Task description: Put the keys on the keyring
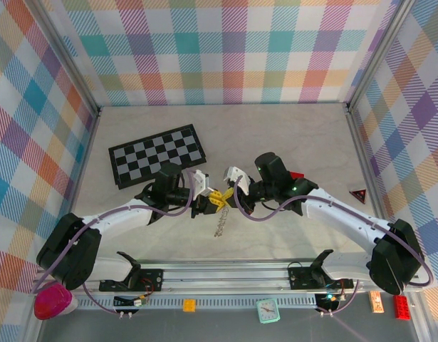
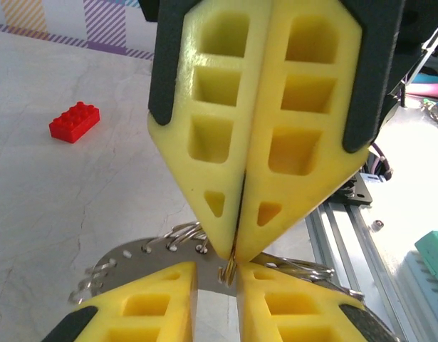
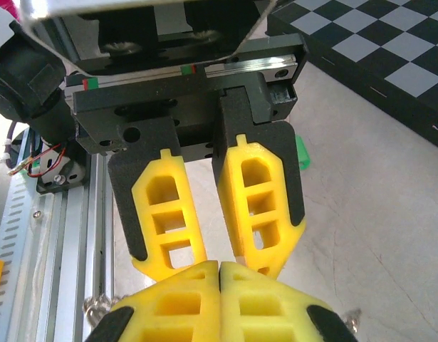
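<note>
Both grippers meet tip to tip above the table's middle. My right gripper (image 1: pixel 231 197) (image 3: pixel 219 267) is shut, pinching a thin wire loop of the keyring (image 2: pixel 144 256), a grey metal band with holes and small wire loops. Part of the keyring (image 1: pixel 219 224) hangs below the fingertips as a chain-like strand. My left gripper (image 1: pixel 213 200) (image 2: pixel 217 274) faces it with its jaws apart on either side of that loop, not squeezing it. A bright green bit (image 3: pixel 302 153), perhaps the green key's head, lies on the table behind the left gripper. The black-headed key is out of view.
A black-and-white chessboard (image 1: pixel 156 154) lies at the back left. A red brick (image 2: pixel 75 121) sits on the table, and a red triangular piece (image 1: pixel 359 194) lies by the right wall. The aluminium rail (image 1: pixel 226 274) runs along the near edge.
</note>
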`<act>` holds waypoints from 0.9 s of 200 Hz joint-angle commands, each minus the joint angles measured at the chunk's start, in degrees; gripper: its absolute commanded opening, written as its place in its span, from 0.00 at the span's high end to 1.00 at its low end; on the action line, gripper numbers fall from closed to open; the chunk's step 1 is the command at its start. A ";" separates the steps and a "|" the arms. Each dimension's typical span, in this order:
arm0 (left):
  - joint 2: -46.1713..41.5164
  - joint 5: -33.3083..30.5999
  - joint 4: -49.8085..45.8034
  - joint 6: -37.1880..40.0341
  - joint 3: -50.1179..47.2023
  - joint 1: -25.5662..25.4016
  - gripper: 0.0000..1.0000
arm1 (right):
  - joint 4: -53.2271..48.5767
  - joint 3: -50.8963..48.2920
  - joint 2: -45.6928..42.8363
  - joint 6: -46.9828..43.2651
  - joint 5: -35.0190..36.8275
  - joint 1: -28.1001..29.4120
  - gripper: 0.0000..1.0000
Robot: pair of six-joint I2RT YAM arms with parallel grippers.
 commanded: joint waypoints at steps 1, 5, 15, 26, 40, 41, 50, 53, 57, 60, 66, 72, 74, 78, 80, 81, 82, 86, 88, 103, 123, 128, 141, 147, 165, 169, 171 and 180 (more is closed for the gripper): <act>-0.97 3.24 3.09 -0.75 1.11 0.50 0.79 | 2.26 0.87 0.70 -1.14 -2.35 0.06 1.00; -0.97 3.37 3.13 -0.84 1.12 0.44 0.79 | 2.18 0.93 0.74 -1.23 -2.25 0.04 1.00; -0.99 3.58 3.13 -0.93 1.11 0.43 0.80 | 2.08 0.91 0.83 -1.29 -2.04 0.13 1.00; -0.85 3.75 3.13 -0.90 1.20 0.43 0.82 | 1.98 0.88 0.83 -1.29 -2.12 0.10 1.00; -0.73 3.84 3.13 -1.00 1.20 0.43 0.87 | 2.16 0.98 0.83 -0.95 -2.58 0.13 1.00; -0.68 3.84 3.13 -1.02 1.20 0.43 0.87 | 2.21 1.01 0.83 -0.92 -2.62 0.13 1.00; -0.68 3.92 3.30 -1.02 1.29 0.43 0.92 | 2.43 0.99 0.74 -0.64 -2.99 0.13 1.00; -0.62 3.92 3.38 -1.07 1.29 0.43 0.94 | 2.43 1.03 0.70 -0.55 -3.07 0.12 1.00; -0.62 3.96 3.54 -1.05 1.29 0.43 0.97 | 2.46 1.00 0.61 -0.39 -3.01 0.12 1.00; -0.67 3.93 3.63 -1.05 1.29 0.43 0.99 | 2.39 0.96 0.50 -0.29 -2.83 0.12 1.00; -0.68 3.76 3.66 -1.08 1.29 0.43 1.00 | 2.44 1.02 0.25 0.09 -2.37 0.12 0.99; -0.84 3.47 3.66 -1.09 1.29 0.44 1.00 | 2.53 0.91 -0.19 0.50 -1.49 0.05 0.87; -0.94 3.37 3.66 -1.11 1.29 0.43 1.00 | 2.52 0.88 -0.39 0.58 -1.26 0.04 0.82; -1.05 3.09 3.70 -1.09 1.29 0.43 1.00 | 2.67 0.77 -0.86 0.79 -0.59 0.04 0.73; -1.17 2.88 3.67 -1.11 1.27 0.43 1.00 | 2.69 0.60 -1.11 0.91 -0.20 0.04 0.70; -1.16 2.83 3.67 -1.11 1.28 0.43 1.00 | 2.69 0.56 -1.24 0.98 -0.11 0.04 0.69; -1.24 2.72 3.66 -1.11 1.28 0.43 1.00 | 2.73 0.49 -1.39 1.05 0.16 0.04 0.67; -1.50 2.12 3.51 -1.12 1.21 0.43 1.00 | 2.88 0.26 -2.12 1.33 1.37 0.00 0.62; -1.61 1.80 3.38 -1.12 1.20 0.43 1.00 | 2.94 0.10 -2.50 1.44 1.98 -0.04 0.60; -2.73 -1.51 0.89 0.41 1.35 0.39 1.00 | 3.76 -1.44 -6.20 1.83 8.55 -0.31 0.49; -4.74 -7.98 -5.67 5.27 2.07 -0.37 1.00 | 5.81 -4.96 -11.95 1.13 17.01 -0.92 0.48; -5.18 -9.13 -6.35 6.06 2.08 -0.65 1.00 | 5.89 -5.73 -13.21 0.71 18.27 -0.95 0.48; -6.04 -11.74 -6.74 7.05 1.99 -1.42 1.00 | 3.78 -6.60 -15.16 -0.69 18.78 -0.93 0.49; -6.45 -12.40 -7.07 7.65 2.07 -1.77 1.00 | 1.93 -6.77 -15.50 -1.90 17.35 -0.93 0.49; -7.61 -14.34 -9.26 10.65 2.47 -3.13 1.00 | -1.78 -7.43 -15.28 -4.52 12.63 -0.93 0.56; -7.85 -14.80 -10.05 11.49 2.59 -3.44 1.00 | -2.21 -7.65 -15.15 -5.00 11.24 -0.97 0.57; -8.01 -14.97 -10.33 11.86 2.67 -3.61 1.00 | -2.42 -7.77 -15.05 -5.26 10.47 -0.94 0.58; -8.40 -15.74 -11.74 13.47 2.95 -4.24 1.00 | -2.60 -8.21 -14.55 -6.16 7.50 -0.93 0.61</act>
